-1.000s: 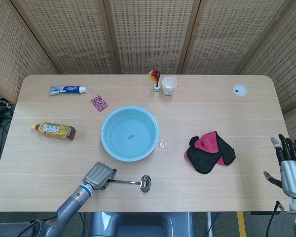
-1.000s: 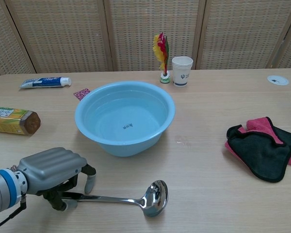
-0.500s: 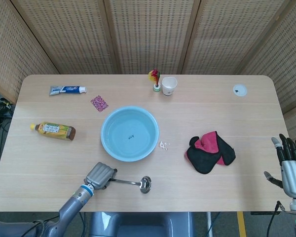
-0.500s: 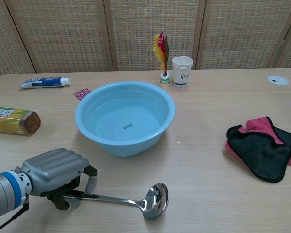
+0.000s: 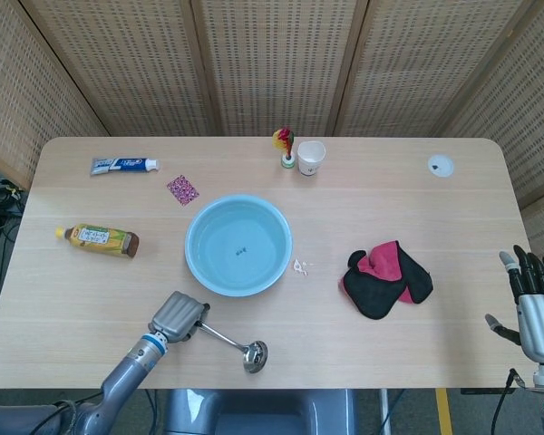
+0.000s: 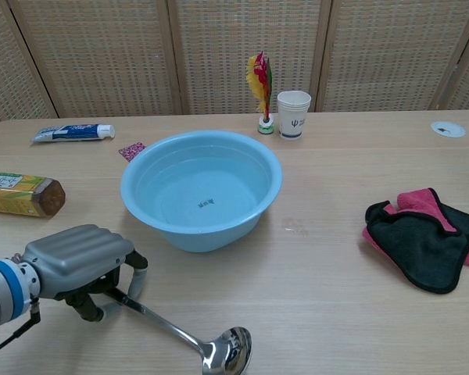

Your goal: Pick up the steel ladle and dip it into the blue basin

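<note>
Both hands in view. Left hand (image 6: 78, 262) grasping steel ladle (image 6: 184, 336) by handle end, bowl low near front table (image 5: 417, 227) edge, below blue basin (image 6: 201, 187). Right hand (image 5: 532, 304) released, fingers apart, off table's right edge.

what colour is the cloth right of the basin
Black and pink cloth; clearest in the chest view.

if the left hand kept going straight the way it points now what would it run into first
Judging by the forearm's line in the head view, the left hand points up the table toward the blue basin, so the near rim would likely come first; depth is uncertain.
</note>
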### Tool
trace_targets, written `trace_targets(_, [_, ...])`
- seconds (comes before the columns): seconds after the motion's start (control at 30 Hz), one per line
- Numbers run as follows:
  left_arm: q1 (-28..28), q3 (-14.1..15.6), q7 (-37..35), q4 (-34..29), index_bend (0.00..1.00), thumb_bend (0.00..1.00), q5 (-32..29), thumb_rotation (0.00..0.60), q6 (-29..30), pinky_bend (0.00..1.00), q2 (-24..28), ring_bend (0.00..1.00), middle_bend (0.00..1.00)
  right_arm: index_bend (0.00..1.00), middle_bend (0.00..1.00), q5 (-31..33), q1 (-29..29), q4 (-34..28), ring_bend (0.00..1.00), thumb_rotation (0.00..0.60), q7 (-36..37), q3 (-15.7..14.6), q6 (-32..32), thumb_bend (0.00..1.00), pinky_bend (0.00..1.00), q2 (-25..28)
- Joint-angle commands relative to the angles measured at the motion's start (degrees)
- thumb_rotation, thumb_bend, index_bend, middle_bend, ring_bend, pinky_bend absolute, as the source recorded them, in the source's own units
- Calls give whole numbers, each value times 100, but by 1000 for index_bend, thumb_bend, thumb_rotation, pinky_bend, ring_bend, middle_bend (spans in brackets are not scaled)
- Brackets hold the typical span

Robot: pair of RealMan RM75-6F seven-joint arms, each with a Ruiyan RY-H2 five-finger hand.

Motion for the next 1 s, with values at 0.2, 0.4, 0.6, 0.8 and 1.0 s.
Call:
trace_targets(0.2, [-30, 12, -252, -660, 644, 570, 104, 600, 57, 1000, 694, 897, 945, 0, 0, 2, -4, -11, 0, 600, 5, 4, 12, 0, 0, 9])
trace_targets(0.4, [-86, -56, -499, -1154, 691, 580, 199, 600, 78, 1000, 1257, 897, 945, 0, 0, -9, 3, -19, 0, 600, -26, -3, 5, 0, 0, 3])
trace_targets(0.6, [-194, -228, -710, -1535, 713, 581, 144, 600, 65, 1000, 1626, 897, 945, 0, 0, -4, 7, -25, 0, 600, -47, 0, 6, 0, 0, -3])
trace_targets(0.8, [-408, -498, -664, -2035, 732, 582, -180, 600, 40, 1000, 1984, 897, 945, 0, 0, 21, 13, -20, 0, 600, -43, 12, -6, 0, 0, -1])
trace_targets(1.0, [-1245, -1325, 82, -2413, 733, 601, -1924, 600, 42, 1000, 2379, 897, 945, 0, 0, 96, 29, -35, 0, 600, -77, 46, -42, 0, 0, 7])
